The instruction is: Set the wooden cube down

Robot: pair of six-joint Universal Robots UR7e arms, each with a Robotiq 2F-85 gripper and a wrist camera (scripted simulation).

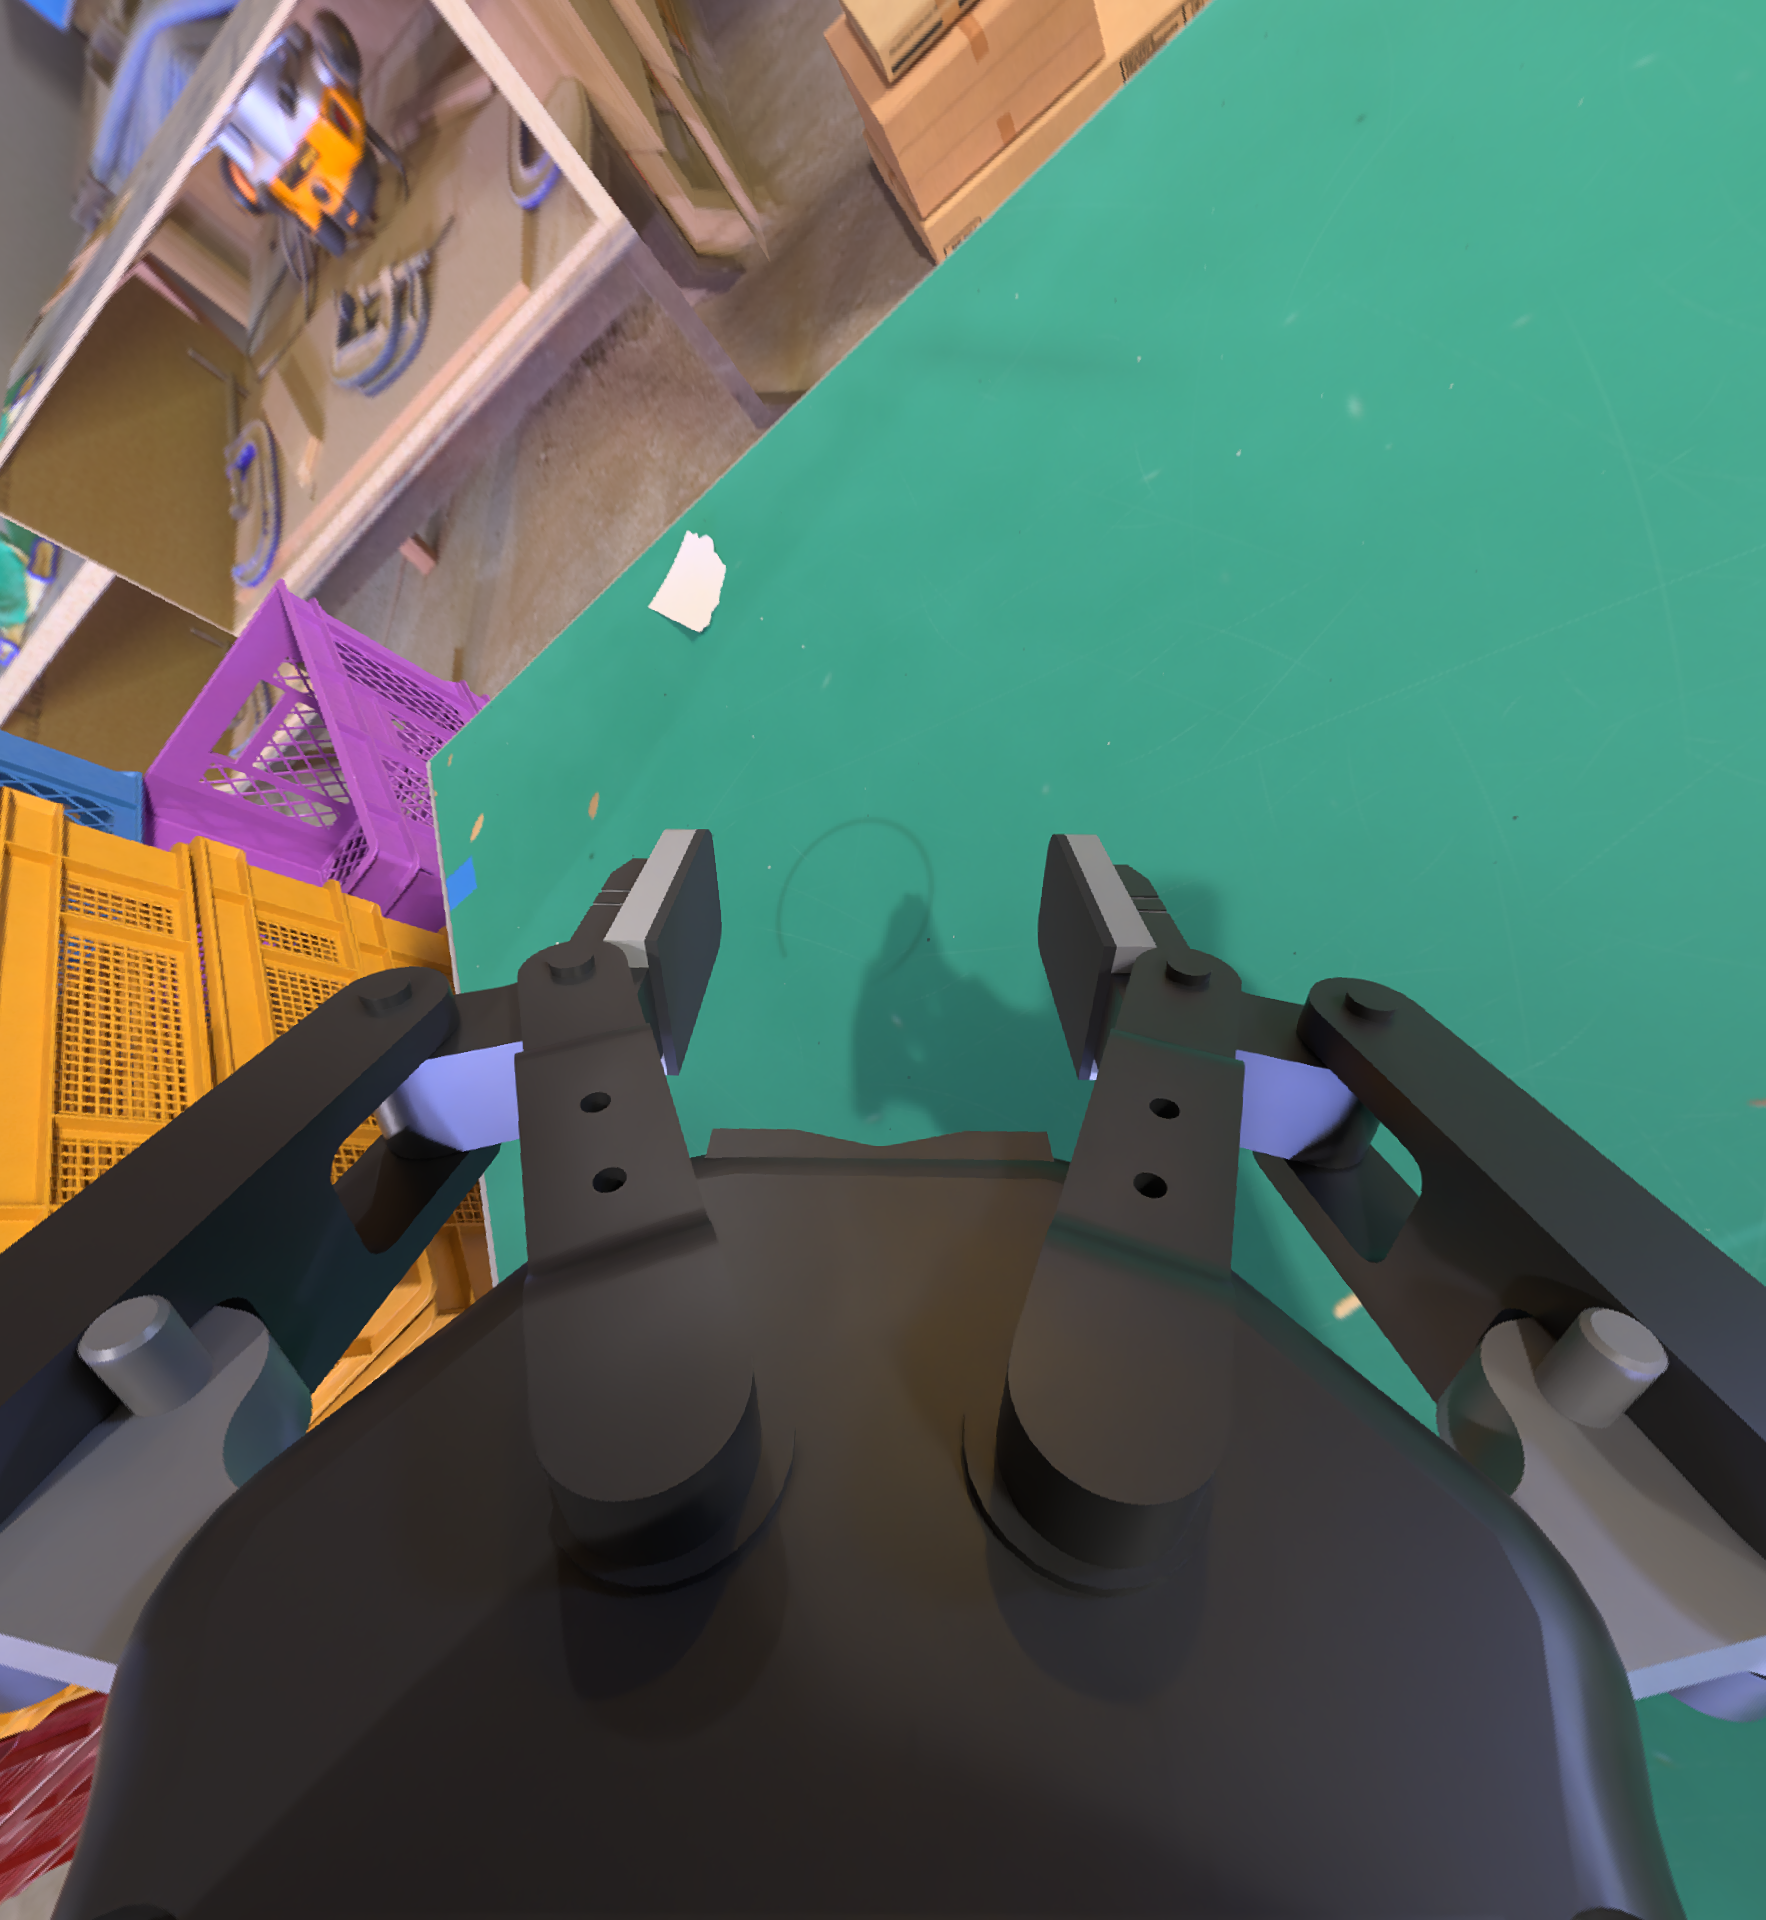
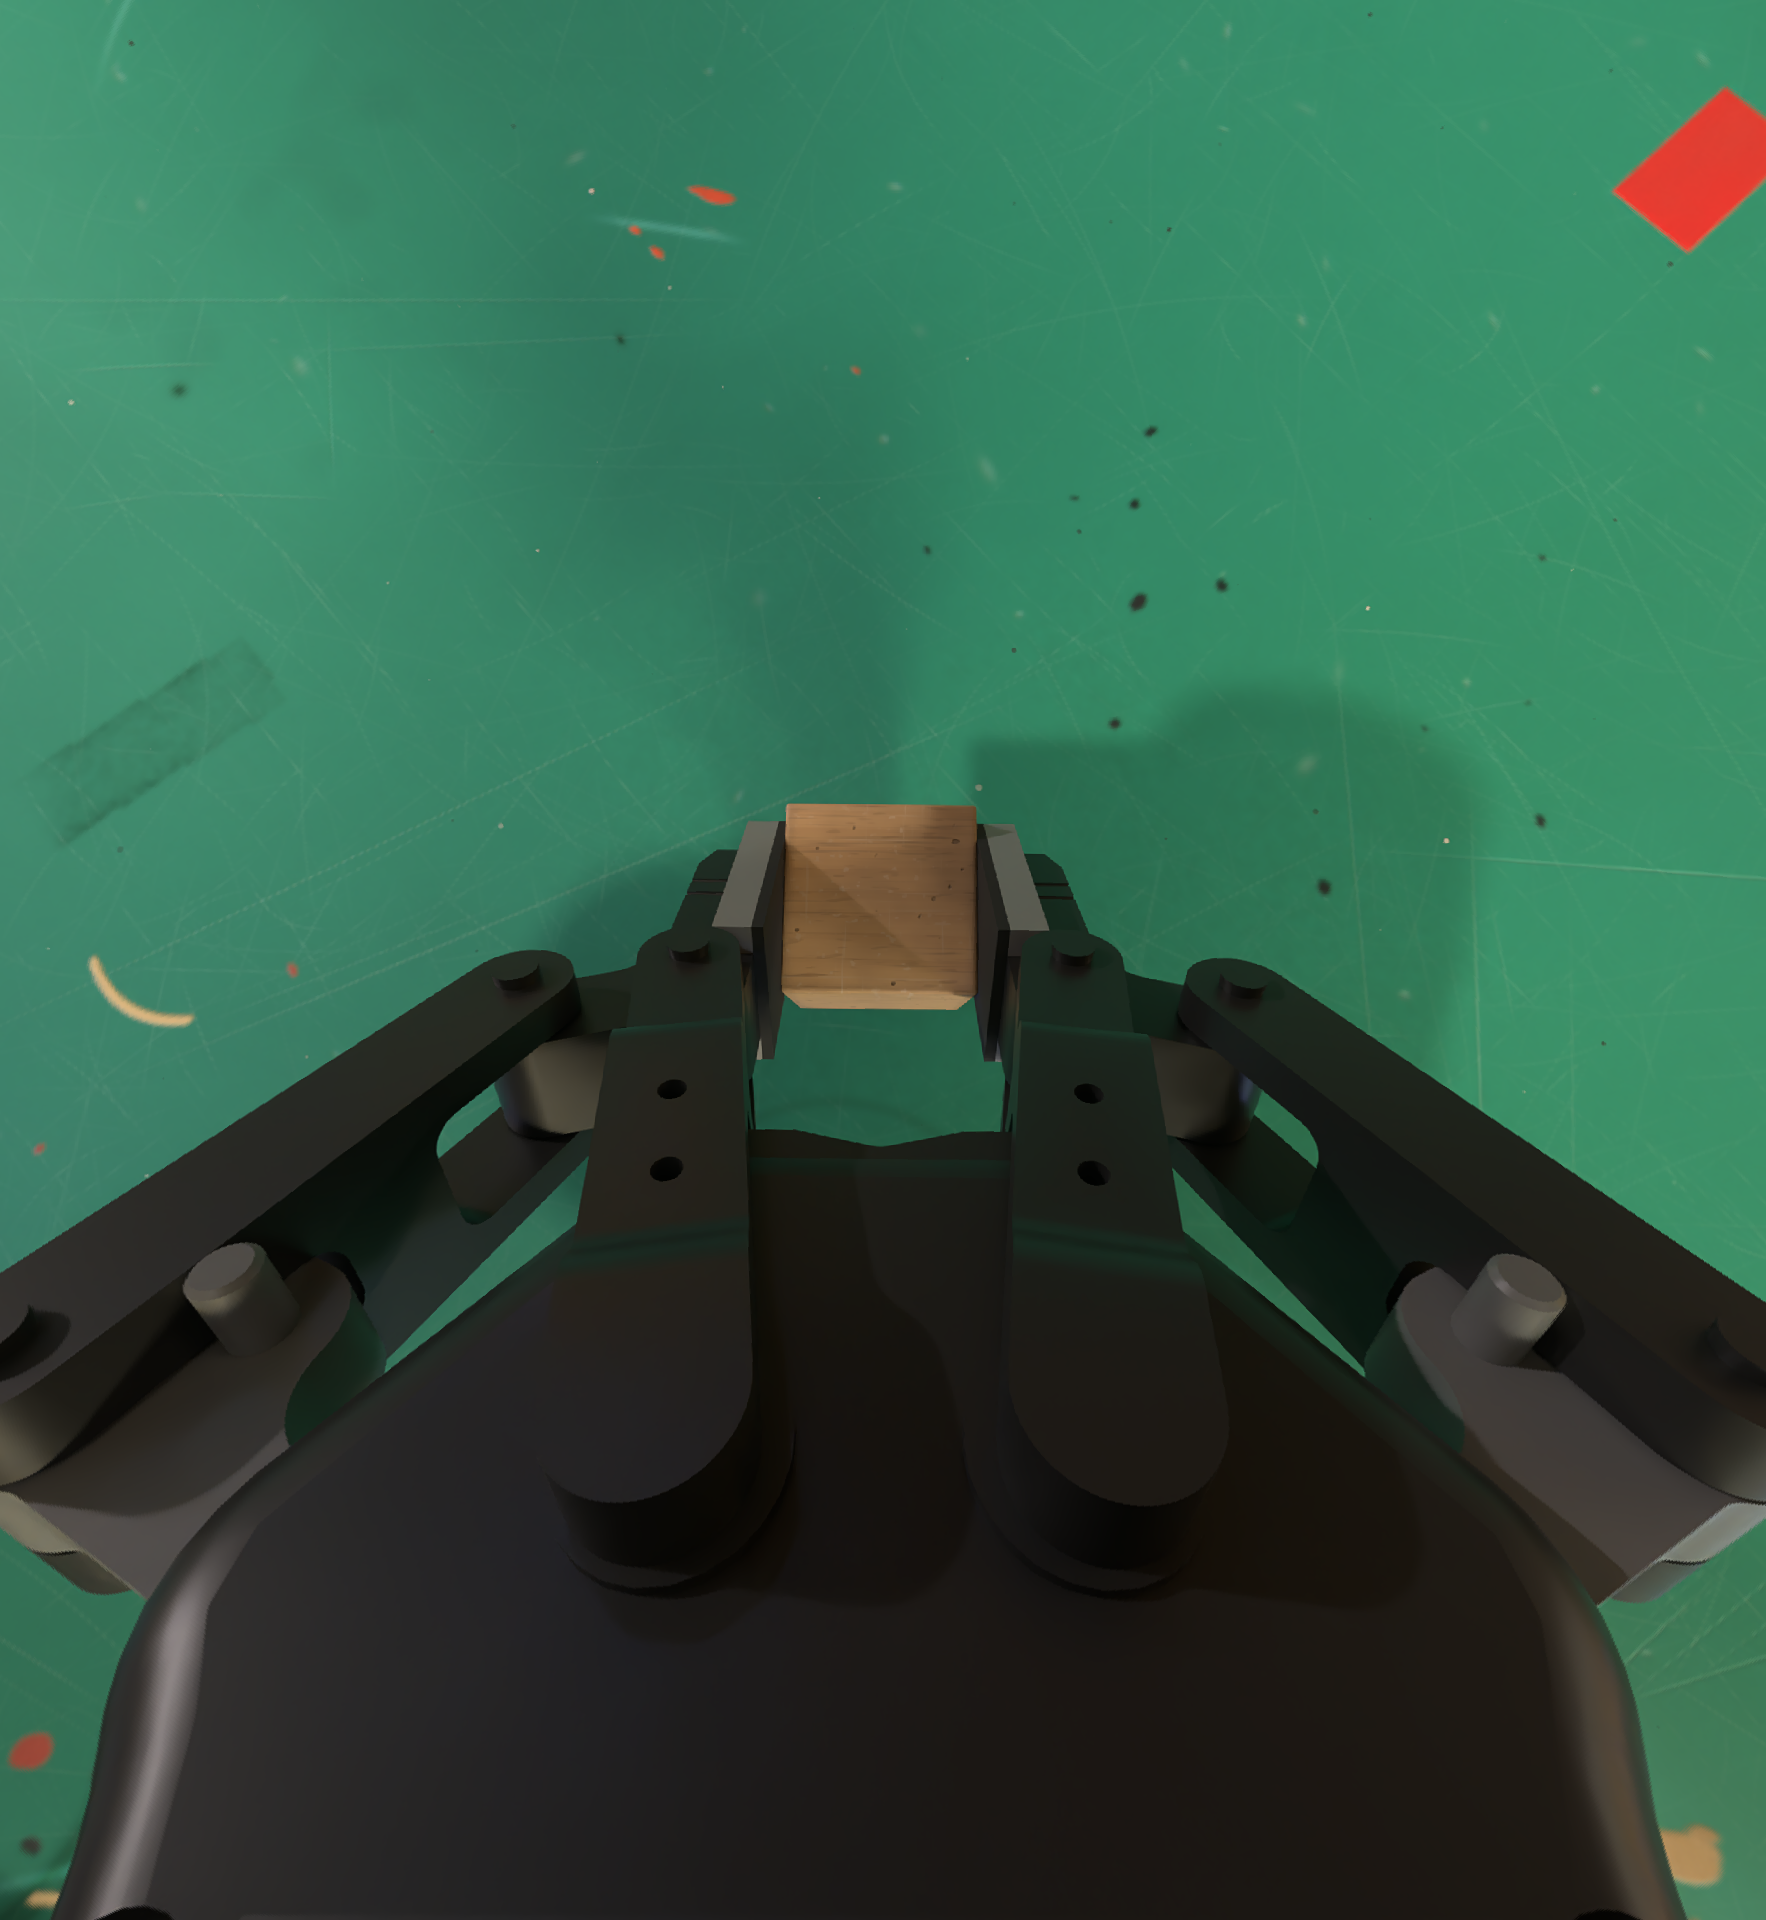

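Observation:
In the right wrist view my right gripper (image 2: 879,883) is shut on the wooden cube (image 2: 877,904), a small light-brown block held between the two finger pads. It hangs over the green table top (image 2: 443,468), with a shadow on the surface beyond it. I cannot tell whether the cube touches the table. In the left wrist view my left gripper (image 1: 879,914) is open and empty, its pads wide apart above the green table top (image 1: 1274,520) near the table's left edge. The cube does not show in that view.
A red diamond-shaped patch (image 2: 1705,168) lies on the table at the far right. A white paper scrap (image 1: 690,582) sits by the table edge. Beyond the edge stand a purple crate (image 1: 307,738), yellow crates (image 1: 110,1018), shelving (image 1: 266,312) and cardboard boxes (image 1: 983,114).

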